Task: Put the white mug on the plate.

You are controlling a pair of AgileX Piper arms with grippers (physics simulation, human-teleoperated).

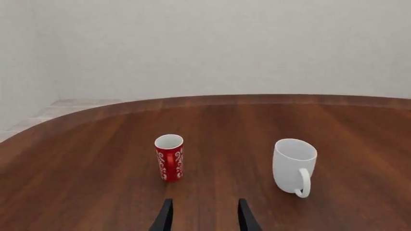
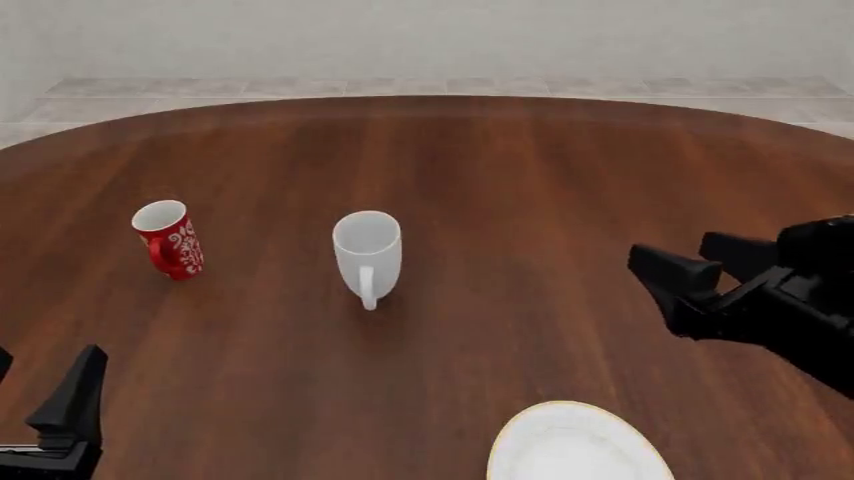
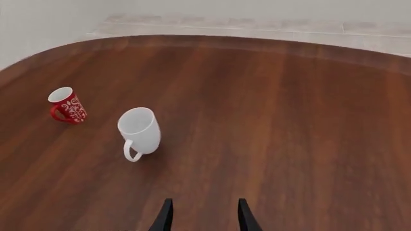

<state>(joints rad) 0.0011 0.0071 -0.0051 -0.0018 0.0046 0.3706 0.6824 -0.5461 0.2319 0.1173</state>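
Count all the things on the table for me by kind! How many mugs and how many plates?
Mugs: 2, the white mug and the red mug
Plates: 1, the plate, at the near edge of the front view
Total: 3

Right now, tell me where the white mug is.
In the front view the white mug stands upright left of centre on the table, right of the red mug and beyond the plate, handle toward the camera.
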